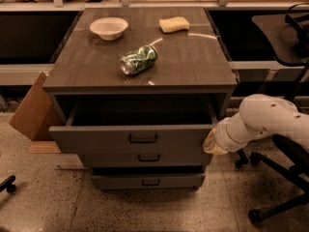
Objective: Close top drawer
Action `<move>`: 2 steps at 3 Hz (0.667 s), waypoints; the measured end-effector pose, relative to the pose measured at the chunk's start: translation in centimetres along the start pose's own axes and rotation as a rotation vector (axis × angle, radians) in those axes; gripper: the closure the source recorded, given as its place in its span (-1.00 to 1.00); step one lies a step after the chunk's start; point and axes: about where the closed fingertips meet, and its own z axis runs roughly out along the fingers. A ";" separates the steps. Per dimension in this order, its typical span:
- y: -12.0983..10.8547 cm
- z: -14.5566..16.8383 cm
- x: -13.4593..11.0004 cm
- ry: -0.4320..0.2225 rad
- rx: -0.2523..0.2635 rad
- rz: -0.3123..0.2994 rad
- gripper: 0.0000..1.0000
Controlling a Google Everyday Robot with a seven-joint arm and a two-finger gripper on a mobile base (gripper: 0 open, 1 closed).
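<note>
The top drawer [120, 139] is a wide grey drawer with a dark pull handle [143, 138] at its centre. It stands pulled out from the cabinet, and its deep box is dark inside. My gripper [210, 143] is at the end of the white arm [263, 122] and sits against the right end of the drawer's front panel. Two shallower grey drawers [147, 180] below it are pushed further in.
On the cabinet top [193, 57] lie a crushed green can [139, 60], a white bowl [109, 28] and a yellow sponge [174, 24]. A cardboard piece [31, 108] leans at the left. An office chair base [280, 178] stands at the right, under my arm.
</note>
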 end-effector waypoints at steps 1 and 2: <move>-2.2 0.7 0.9 -0.008 0.019 0.026 1.00; -4.2 1.1 1.2 -0.017 0.039 0.043 1.00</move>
